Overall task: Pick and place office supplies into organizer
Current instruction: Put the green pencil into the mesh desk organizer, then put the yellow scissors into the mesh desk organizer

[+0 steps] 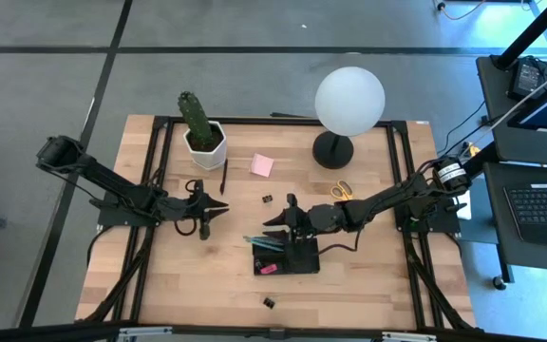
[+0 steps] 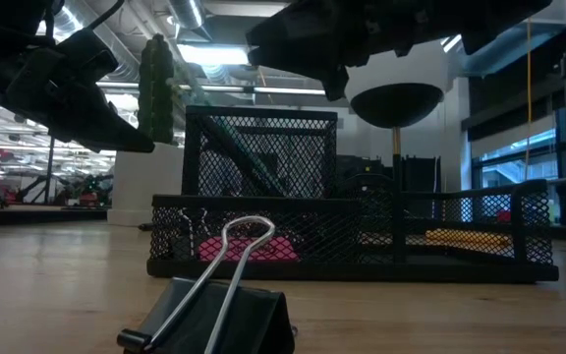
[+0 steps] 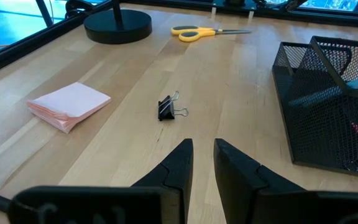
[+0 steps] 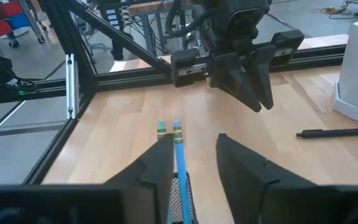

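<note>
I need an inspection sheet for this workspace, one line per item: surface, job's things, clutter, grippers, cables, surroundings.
Surface: wooden table, in a black frame.
Job's things: organizer holds pencils and a pink item; sticky notes, scissors, pen and two binder clips lie loose.
Clutter: cactus, globe lamp.
Grippers: left gripper empty, narrow gap; right gripper open above the organizer, beside the pencils.
Cables: several, at both arms.
Surroundings: desk with keyboard on the right.

Pink sticky-note pad (image 3: 69, 105); yellow-handled scissors (image 3: 199, 32); black mesh organizer (image 3: 328, 106).
</note>
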### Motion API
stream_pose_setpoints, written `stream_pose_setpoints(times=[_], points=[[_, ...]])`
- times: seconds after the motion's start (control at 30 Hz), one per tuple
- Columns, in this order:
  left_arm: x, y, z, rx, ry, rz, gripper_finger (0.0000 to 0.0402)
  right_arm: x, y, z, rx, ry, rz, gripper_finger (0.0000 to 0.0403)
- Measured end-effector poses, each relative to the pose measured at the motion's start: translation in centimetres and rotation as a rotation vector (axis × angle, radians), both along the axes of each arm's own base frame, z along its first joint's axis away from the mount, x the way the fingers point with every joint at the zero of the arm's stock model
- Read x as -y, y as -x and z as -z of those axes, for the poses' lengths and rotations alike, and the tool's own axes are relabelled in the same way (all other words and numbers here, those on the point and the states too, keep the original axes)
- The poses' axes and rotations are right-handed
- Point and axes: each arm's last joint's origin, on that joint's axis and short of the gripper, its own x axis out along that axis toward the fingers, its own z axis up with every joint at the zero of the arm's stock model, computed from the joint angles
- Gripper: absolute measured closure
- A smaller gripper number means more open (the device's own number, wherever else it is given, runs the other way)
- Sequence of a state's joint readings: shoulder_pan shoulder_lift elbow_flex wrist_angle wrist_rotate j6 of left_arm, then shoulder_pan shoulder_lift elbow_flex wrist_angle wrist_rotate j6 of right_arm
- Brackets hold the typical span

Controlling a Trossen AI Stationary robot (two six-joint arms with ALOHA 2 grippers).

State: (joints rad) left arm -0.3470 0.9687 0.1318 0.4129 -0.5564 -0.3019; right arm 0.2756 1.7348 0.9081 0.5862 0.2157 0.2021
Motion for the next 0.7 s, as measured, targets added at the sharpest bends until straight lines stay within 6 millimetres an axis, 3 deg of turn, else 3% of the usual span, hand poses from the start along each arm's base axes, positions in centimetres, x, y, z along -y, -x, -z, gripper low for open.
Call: stream_pose_setpoints(times=[0.13,0.27,0.5,0.7], points=[[0.0,0.0,0.0,0.000,0.002,-0.001,0.0343,0.1,0.2,-0.3,-0.007,0.005,-0.001,0.0252],[0.0,0.0,0.0,0.001,0.002,-0.001,0.0343,0.4,1.6,-2.3,-0.054,0.035,-0.030,0.0228],[0.0,0.0,0.0,0.001,0.003,-0.001,0.0343,1.9,6.9,-6.2,-0.270,-0.157,0.051,0.0198],[0.0,0.0,0.0,0.001,0.002,-0.001,0.0343,3.4,11.7,-7.2,-0.489,-0.229,0.183,0.0194]])
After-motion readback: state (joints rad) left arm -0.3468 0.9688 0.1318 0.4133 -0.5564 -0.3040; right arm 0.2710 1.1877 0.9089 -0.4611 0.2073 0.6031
